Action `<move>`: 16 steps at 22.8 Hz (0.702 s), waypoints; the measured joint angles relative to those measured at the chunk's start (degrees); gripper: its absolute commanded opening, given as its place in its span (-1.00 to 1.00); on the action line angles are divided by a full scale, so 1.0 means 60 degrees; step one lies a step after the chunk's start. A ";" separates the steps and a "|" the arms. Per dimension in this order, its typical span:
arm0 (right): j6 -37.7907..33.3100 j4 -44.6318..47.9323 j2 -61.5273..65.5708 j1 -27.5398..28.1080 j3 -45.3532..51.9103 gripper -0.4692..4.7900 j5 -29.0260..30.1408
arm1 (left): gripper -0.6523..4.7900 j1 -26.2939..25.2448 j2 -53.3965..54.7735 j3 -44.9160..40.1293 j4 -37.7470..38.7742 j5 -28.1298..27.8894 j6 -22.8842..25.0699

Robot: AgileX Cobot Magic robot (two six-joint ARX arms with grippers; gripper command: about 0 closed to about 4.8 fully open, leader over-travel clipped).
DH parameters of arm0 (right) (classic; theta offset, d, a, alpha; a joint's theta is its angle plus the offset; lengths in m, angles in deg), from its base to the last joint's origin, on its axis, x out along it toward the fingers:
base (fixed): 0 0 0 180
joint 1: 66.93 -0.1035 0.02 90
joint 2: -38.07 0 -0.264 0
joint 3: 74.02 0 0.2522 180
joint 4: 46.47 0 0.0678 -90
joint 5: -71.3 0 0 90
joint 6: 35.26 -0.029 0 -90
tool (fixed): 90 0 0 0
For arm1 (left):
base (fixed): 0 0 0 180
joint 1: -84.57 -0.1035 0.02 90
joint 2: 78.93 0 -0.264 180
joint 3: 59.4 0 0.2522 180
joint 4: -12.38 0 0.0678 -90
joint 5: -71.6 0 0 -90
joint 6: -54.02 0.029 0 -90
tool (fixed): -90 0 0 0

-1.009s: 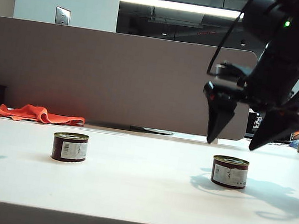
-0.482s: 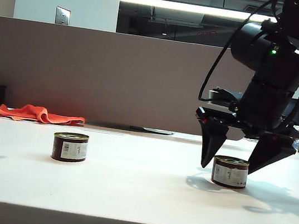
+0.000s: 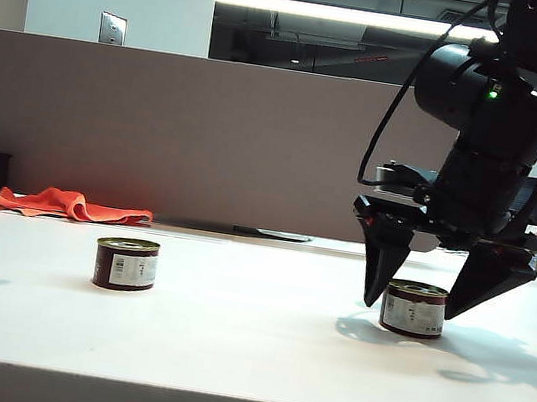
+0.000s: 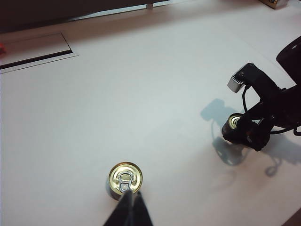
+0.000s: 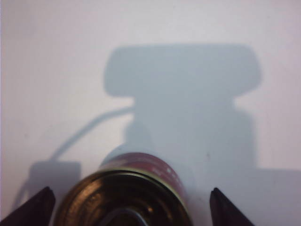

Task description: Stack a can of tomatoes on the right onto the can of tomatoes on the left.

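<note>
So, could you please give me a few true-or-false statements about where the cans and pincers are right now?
1. The right pincer stands open astride the right-hand round dark-labelled tin can. True.
2. That can is lifted off the white table. False: it rests on it.
3. The left-hand round dark-labelled tin can stands alone, nothing stacked on it. True.
4. The left pincer is open. False: it is shut, held high off to the left of the left-hand can.
</note>
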 measured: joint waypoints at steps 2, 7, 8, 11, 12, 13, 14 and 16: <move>0.0000 0.0000 0.0000 -0.0004 -0.0004 0.73 0.0000 | -0.76 0.0000 0.0000 0.0000 0.0000 0.0000 0.0000; 0.0000 0.0000 0.0000 -0.0004 -0.0004 0.48 0.0000 | -0.76 0.0000 0.0000 0.0000 0.0000 0.0000 -0.0004; 0.0000 0.0000 0.0000 -0.0007 0.0000 0.41 0.0000 | -0.76 0.0000 0.0000 0.0000 0.0004 0.0000 0.0000; 0.0004 0.0004 -0.0004 -0.0007 -0.0004 0.32 -0.0007 | -0.76 0.0000 0.0000 0.0000 0.0004 0.0000 0.0000; -0.0004 0.0022 0.0000 -0.0007 -0.0004 0.32 -0.0004 | -0.76 0.0000 0.0000 0.0000 0.0004 0.0000 0.0000; 0.0000 0.0022 -0.0004 -0.0007 -0.0004 0.32 -0.0004 | -0.76 0.0000 0.0000 0.0000 0.0004 0.0000 0.0000; 0.0004 0.0033 -0.0004 -0.0007 -0.0004 0.32 -0.0004 | -0.76 0.0000 0.0000 0.0000 0.0007 0.0000 0.0000; 0.0011 0.0051 0.0000 -0.0007 -0.0004 0.32 -0.0004 | -0.76 0.0000 0.0000 0.0000 0.0007 0.0000 0.0000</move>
